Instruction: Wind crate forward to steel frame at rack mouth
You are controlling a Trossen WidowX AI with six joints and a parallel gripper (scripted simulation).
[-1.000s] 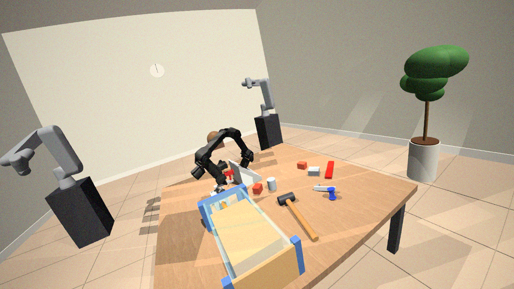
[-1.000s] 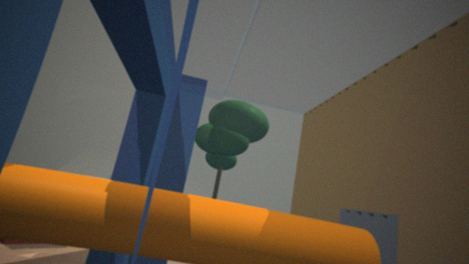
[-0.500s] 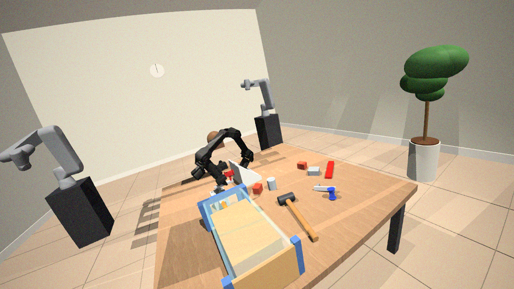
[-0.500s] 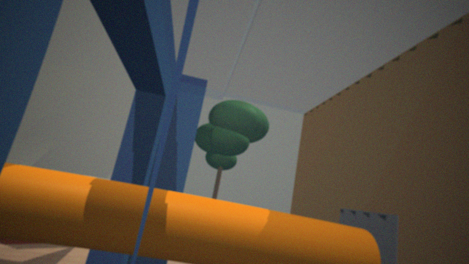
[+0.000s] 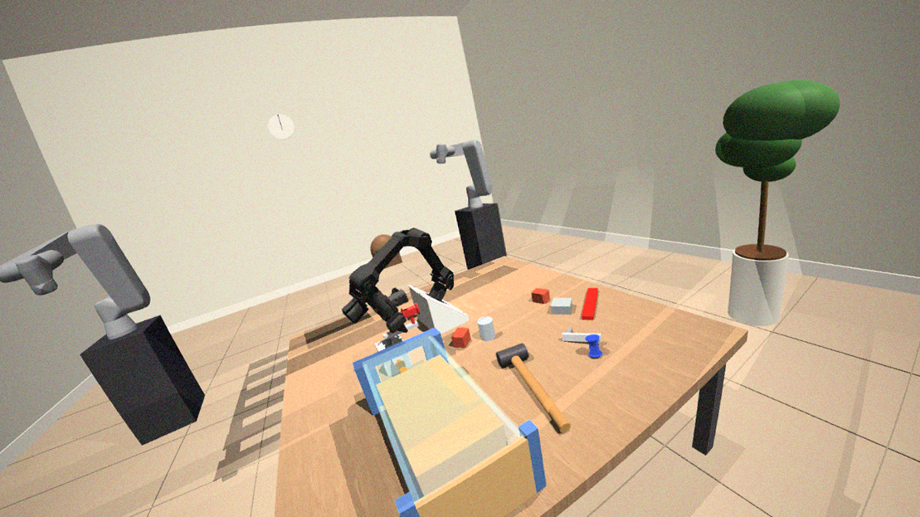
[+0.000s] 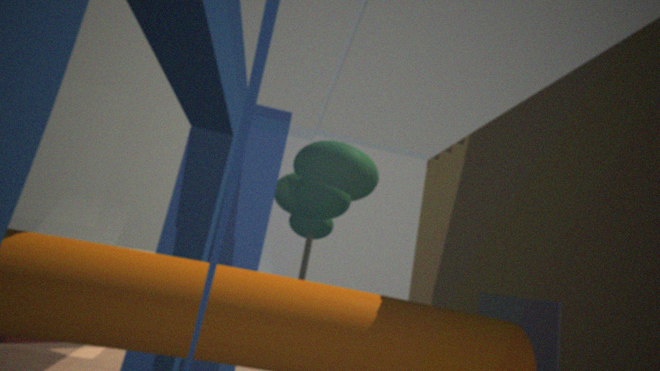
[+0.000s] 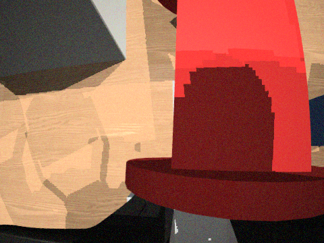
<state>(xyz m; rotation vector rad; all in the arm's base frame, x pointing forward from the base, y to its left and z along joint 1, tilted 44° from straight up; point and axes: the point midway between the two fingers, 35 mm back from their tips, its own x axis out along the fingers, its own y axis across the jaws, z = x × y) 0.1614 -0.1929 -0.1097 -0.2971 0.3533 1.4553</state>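
My gripper (image 5: 401,324) is shut on the winch handle, beside its red grip (image 5: 410,311) (image 7: 290,135). A grey crank arm (image 7: 204,226) shows below the grip's flange. The winch (image 5: 388,340) is a small grey-white form under the gripper, mostly hidden; its hole and the key are not visible. The tan crate (image 5: 427,401) (image 6: 554,194) lies inside the clear-panelled cubby and looks flat. The blue frame (image 5: 363,375) (image 6: 210,60) stands at the cubby's far end, with a gap between it and the crate's front in the top view. An orange cylinder (image 6: 277,300) crosses the exterior view.
A white wedge-shaped panel (image 5: 438,314) stands beside the gripper. A red block (image 5: 460,337), a grey cylinder (image 5: 485,328) and a mallet (image 5: 538,393) lie right of the cubby. Farther right are a white bar with a blue knob (image 5: 593,347), a red bar (image 5: 589,304) and small blocks.
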